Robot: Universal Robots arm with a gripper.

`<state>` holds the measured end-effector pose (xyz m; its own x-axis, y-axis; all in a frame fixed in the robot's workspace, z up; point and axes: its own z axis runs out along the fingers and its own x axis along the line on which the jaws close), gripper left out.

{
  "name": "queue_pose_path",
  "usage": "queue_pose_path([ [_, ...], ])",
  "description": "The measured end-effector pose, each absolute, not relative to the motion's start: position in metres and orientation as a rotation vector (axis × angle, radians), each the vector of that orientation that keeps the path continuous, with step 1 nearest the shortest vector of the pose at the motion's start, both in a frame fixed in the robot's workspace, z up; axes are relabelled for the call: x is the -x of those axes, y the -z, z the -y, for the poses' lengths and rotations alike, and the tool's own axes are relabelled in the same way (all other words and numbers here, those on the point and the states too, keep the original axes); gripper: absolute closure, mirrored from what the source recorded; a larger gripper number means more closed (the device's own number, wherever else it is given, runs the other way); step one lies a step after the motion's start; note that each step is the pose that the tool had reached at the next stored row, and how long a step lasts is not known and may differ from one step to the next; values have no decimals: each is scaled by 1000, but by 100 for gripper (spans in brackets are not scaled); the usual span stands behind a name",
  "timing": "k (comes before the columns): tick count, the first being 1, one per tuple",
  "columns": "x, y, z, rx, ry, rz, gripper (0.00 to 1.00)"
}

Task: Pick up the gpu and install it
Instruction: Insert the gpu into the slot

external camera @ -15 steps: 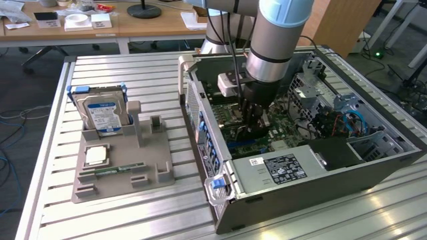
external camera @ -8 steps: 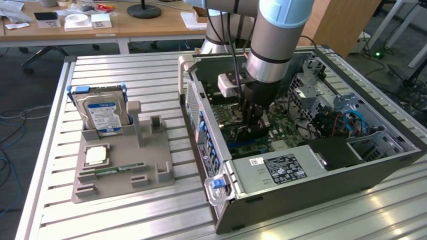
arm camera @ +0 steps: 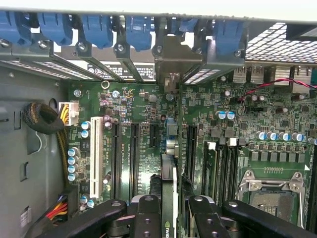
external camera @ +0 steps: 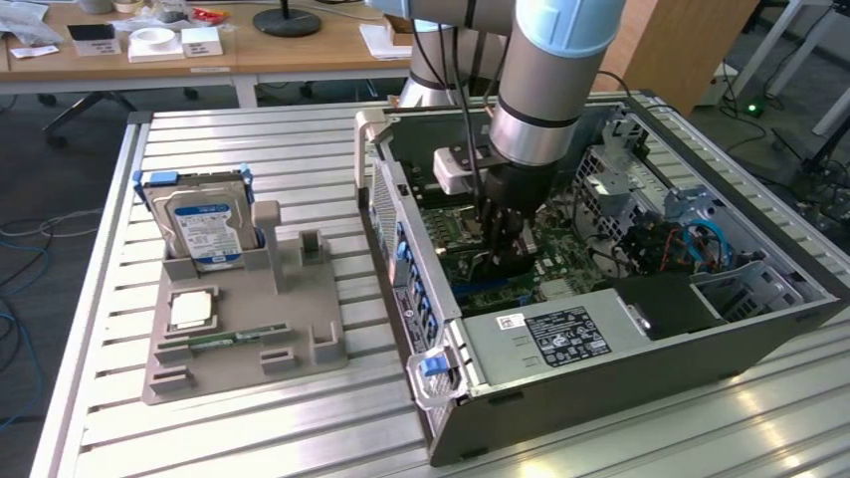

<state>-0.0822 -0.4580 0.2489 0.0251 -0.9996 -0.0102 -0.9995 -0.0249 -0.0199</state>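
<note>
The gripper [external camera: 507, 261] hangs down inside the open computer case [external camera: 624, 373], its two dark fingers [arm camera: 147, 215] pinching the gpu [arm camera: 169, 174] from both sides. The card stands on edge between them, thin and dark, running from the grip toward the case's rear wall. Its pale metal bracket [arm camera: 173, 63] meets that wall under the row of blue latches [arm camera: 99, 26]. The card's lower edge is down among the long black slots of the green motherboard [arm camera: 143, 106], with a white slot [arm camera: 97, 148] further to one side and the cpu socket [arm camera: 270, 192] to the other. Whether the edge is fully pressed home cannot be told.

In the exterior view the case lies on its side on a ribbed aluminium table [external camera: 266, 433], at the exterior view's right, with the labelled power supply [external camera: 558, 337] at its near end. Well apart, at the exterior view's left, a grey holder [external camera: 299, 344] sits on the same table. A silver hard drive [external camera: 210, 234] with a blue and white label stands upright at its far end, and a narrow green memory stick [external camera: 229, 339] lies flat nearer the front. A wooden desk [external camera: 266, 55] stands beyond the table on the far side.
</note>
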Motion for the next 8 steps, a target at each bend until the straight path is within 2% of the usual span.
queue_pose_path([
  [8,82,-246,458,2234,10,-2179,74],
])
